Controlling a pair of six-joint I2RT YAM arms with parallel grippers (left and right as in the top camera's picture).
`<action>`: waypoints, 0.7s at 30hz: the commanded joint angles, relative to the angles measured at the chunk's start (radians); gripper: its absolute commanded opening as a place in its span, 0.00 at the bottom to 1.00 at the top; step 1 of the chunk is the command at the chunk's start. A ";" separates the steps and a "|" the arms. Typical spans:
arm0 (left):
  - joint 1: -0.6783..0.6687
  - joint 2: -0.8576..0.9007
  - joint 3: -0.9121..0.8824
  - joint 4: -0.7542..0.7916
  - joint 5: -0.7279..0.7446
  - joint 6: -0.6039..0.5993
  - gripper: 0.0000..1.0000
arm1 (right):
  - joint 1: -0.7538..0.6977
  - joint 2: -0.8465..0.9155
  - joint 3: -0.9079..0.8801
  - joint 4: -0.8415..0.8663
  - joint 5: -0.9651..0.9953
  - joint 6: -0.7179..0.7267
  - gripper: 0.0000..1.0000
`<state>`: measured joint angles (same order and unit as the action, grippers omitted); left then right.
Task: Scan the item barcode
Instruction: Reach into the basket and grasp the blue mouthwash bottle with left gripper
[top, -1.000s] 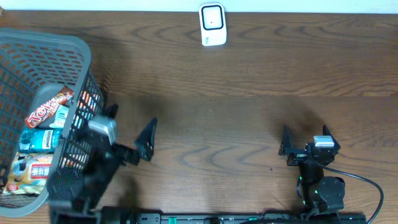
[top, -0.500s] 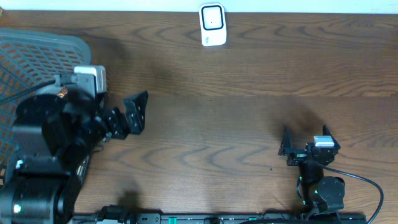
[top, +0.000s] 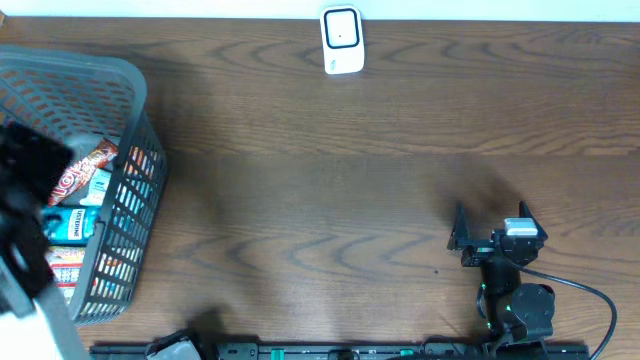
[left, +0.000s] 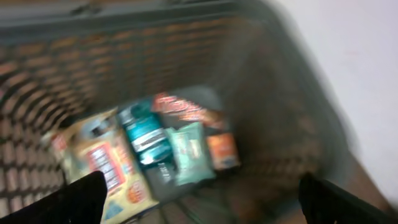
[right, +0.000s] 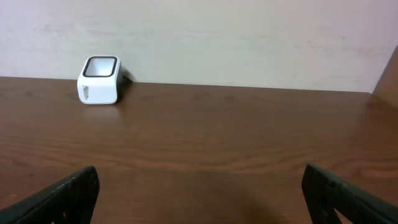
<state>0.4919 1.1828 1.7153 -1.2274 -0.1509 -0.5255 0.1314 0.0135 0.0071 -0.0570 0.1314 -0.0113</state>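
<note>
Table (top: 350, 180): dark brown wood, wavy grain, matte.

Basket (top: 110, 75) at the left edge: grey plastic, rectangular, rounded rim, lattice walls.

Inside, lying on the bottom, packed side by side:
- candy bar (left: 183, 109), long and thin, glossy red wrapper
- bottle (left: 144, 134), teal, cylindrical, on its side
- pouch (left: 191, 152), pale green, soft, touching the bottle
- packet (left: 102, 162), yellow, flat, on the bottle's other side
- pack (left: 222, 151), small, orange, just beside the pouch

Cannot tell which one is for scanning; labels too blurred to read in the wrist view.

Left gripper (left: 208, 202): above the basket mouth, looking down into it. Black fingertips at both lower corners of the wrist view, jaws wide apart, nothing between them, touching nothing. Left arm (top: 25, 170) in overhead: just a black-and-white smear over the basket's left side.

Scanner (top: 341, 40): far table edge, about centre, against a plain pale wall (right: 249, 37). Small white box with rounded corners, pale grey square window in a black frame. Well apart from the basket.

Right gripper (top: 492, 222): low at near right over bare wood, pointing toward the far edge. Black tapered fingers spread fully, empty.
</note>
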 joint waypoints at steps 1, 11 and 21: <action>0.137 0.146 -0.001 -0.011 0.126 -0.057 0.98 | 0.007 -0.002 -0.002 -0.003 0.009 -0.005 0.99; 0.223 0.476 -0.060 -0.068 0.148 -0.185 0.98 | 0.007 -0.002 -0.002 -0.003 0.009 -0.005 0.99; 0.223 0.558 -0.281 0.169 0.060 -0.189 0.94 | 0.007 -0.002 -0.002 -0.003 0.009 -0.005 0.99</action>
<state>0.7109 1.7363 1.4918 -1.1053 -0.0593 -0.7109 0.1314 0.0135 0.0071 -0.0570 0.1318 -0.0113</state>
